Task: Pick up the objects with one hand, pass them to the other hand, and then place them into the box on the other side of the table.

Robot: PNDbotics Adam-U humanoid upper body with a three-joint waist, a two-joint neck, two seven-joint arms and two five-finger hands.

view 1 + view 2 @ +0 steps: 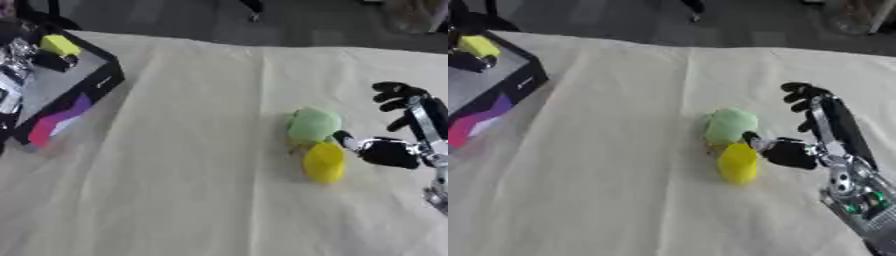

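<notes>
Pale yellow cloth covers the table, and its far edge meets a grey floor. Wide bare cloth lies between the box and the two objects. The box sits at the far left edge; above it the left hand holds a yellow block. A green object touches a yellow object, well to the right of the box. The right hand is just right of them, fingers spread apart, thumb tip beside the green object, holding nothing. The right eye view shows more of its silver wrist; the left eye view shows more of the left hand.
</notes>
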